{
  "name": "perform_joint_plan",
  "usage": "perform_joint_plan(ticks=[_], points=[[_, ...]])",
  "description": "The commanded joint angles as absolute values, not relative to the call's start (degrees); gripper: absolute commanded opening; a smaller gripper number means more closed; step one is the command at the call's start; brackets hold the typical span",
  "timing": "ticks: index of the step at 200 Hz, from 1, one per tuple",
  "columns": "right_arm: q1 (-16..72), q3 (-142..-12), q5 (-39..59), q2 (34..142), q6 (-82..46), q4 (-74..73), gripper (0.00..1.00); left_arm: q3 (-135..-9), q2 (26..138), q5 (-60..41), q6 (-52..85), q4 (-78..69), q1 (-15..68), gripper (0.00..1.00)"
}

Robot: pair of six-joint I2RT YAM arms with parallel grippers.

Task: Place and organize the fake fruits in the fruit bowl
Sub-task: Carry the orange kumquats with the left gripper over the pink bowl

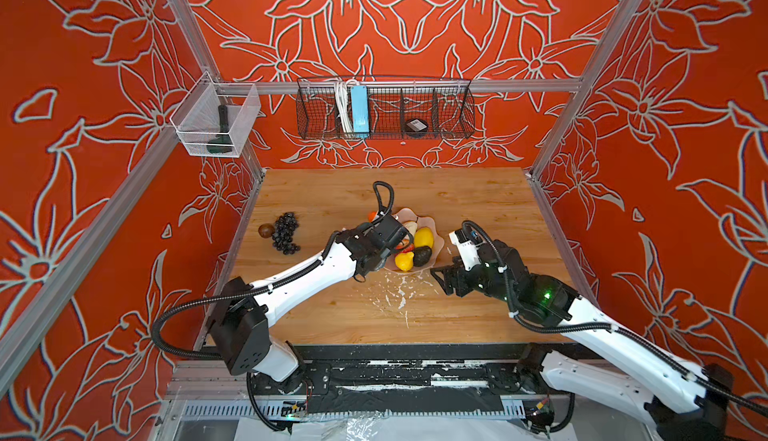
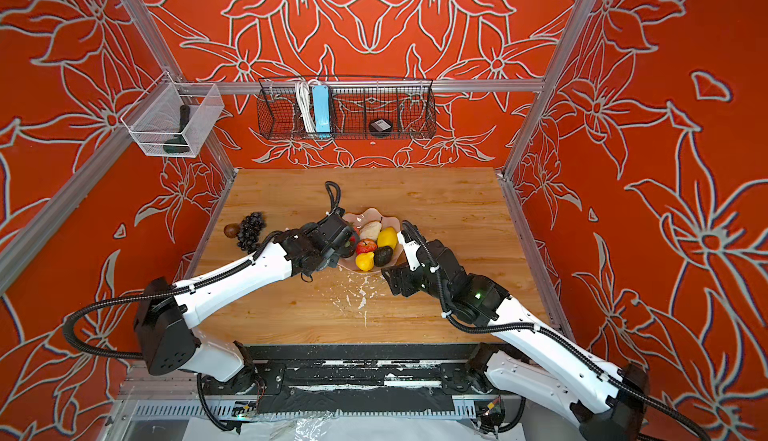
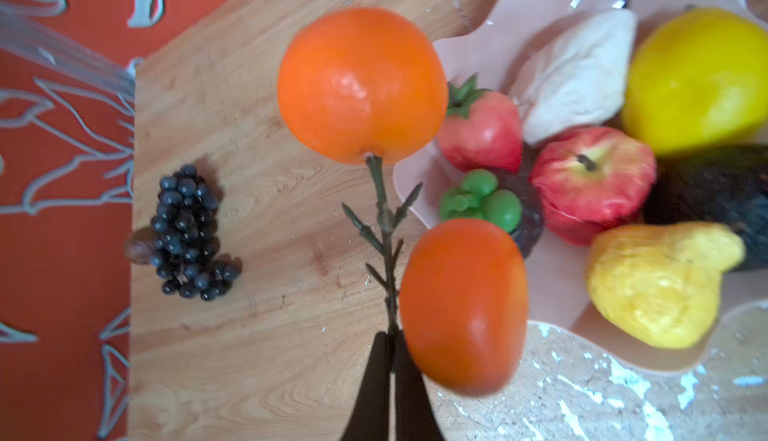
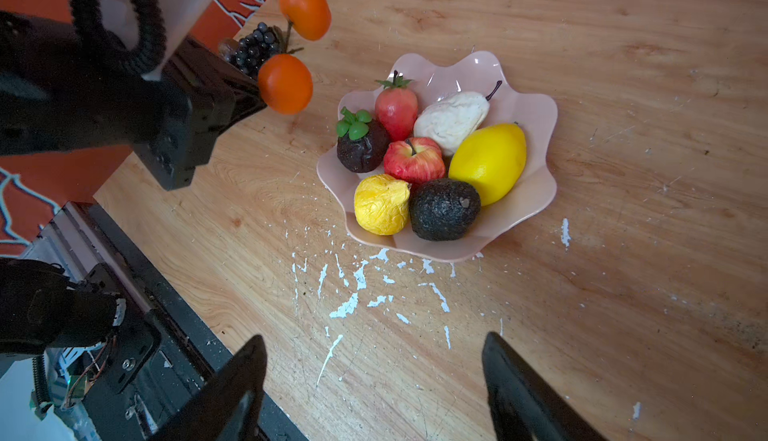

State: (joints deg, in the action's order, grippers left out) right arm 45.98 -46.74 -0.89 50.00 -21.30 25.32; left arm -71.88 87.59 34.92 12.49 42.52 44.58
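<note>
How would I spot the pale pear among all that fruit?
Find the pink wavy bowl on the wooden table. Toward its back edge, next to the smooth yellow lemon, lies the pear. It alone is chalky white, with a thin dark stem.

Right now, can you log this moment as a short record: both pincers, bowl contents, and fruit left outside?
left pincer: shut on the stem of the orange sprig, held in the air beside the fruit bowl
right pincer: open, holding nothing
in bowl: seven fruits
outside bowl: grape bunch and brown fruit, side by side
</note>
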Motion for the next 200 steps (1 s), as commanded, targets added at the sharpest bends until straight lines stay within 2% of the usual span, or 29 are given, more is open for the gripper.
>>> perform_joint_plan(ticks=[1, 59, 100, 147, 200], points=[[46.1, -45.6, -3.4, 48.1, -21.5, 26.5, 0.82, -74.2, 91.1, 39.0, 7.3, 47.9, 45.5, 0.0], [46.1, -44.6, -5.2, 45.1, -21.2, 28.1, 0.82, -81.4, 97.5, 36.5, -2.4, 48.3, 45.8, 0.0], [46.2, -44.0, -8.3, 41.0, -20.5, 30.6, 0.81, -90.0, 105.6, 40.2, -8.0, 50.5, 45.7, 0.0], [46.1, -42.2, -9.8, 35.5, -21.5, 32.8, 0.81, -93.6, 111.0, 41.5, -23.7, 42.7, 44.3, 0.0], [46.1, -41.2, -9.7, 34.6, -22.0, 34.8, 0.81, -93.5, 112.9, 36.4, -39.2, 32.4, 40.2, 0.0]])
